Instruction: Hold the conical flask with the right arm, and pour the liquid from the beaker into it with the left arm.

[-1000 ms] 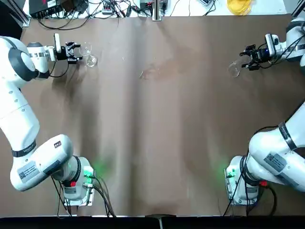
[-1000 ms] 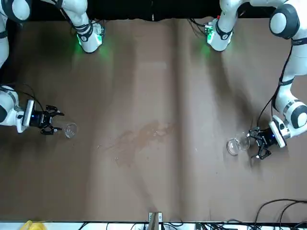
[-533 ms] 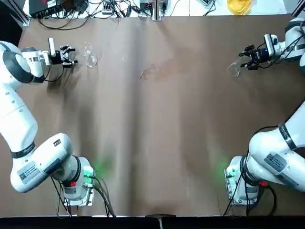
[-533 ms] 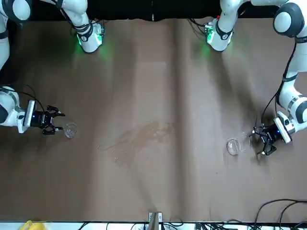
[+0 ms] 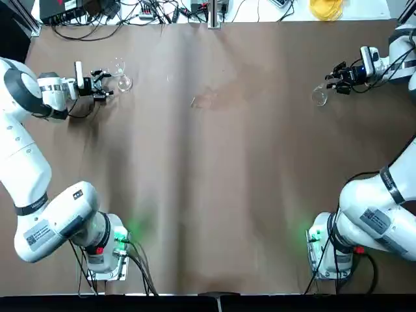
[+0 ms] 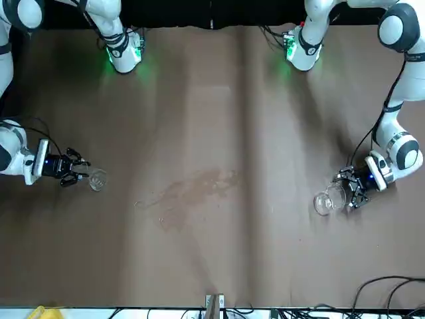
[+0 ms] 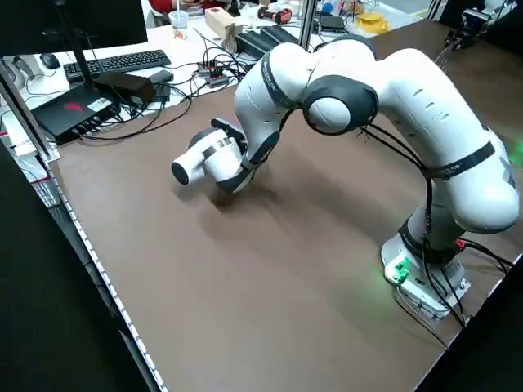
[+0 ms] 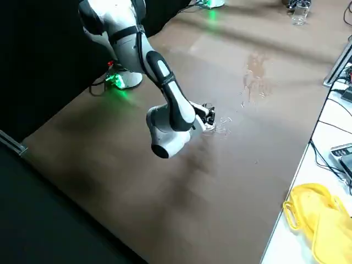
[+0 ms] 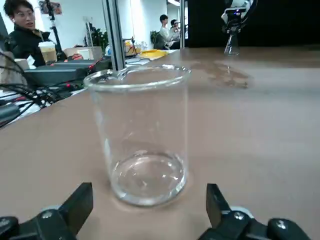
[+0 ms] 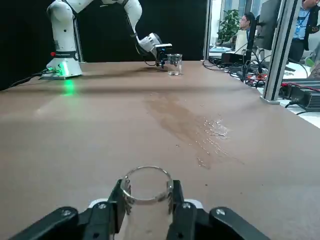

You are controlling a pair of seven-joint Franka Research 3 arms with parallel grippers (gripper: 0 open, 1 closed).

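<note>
Fingers (image 9: 75, 205) spread before the beaker (image 9: 142, 135); the right gripper's fingers (image 10: 118, 200) pinch the conical flask (image 10: 147, 200), wet patch (image 10: 187, 122) between vessels.

In the top view, the beaker (image 5: 124, 82) stands on the table (image 5: 214, 162) in the upper left of the frame, just beyond the left gripper (image 5: 110, 83), while the conical flask (image 5: 319, 95) is between the fingers of the right gripper (image 5: 331, 81) in the upper right. A wet patch (image 5: 224, 96) lies on the table between the two vessels, in the upper middle. The left arm's base (image 5: 107, 253) sits at the lower left and the right arm's base (image 5: 325, 247) at the lower right, with cables (image 5: 149, 10) past the table's far edge, at the upper left
</note>
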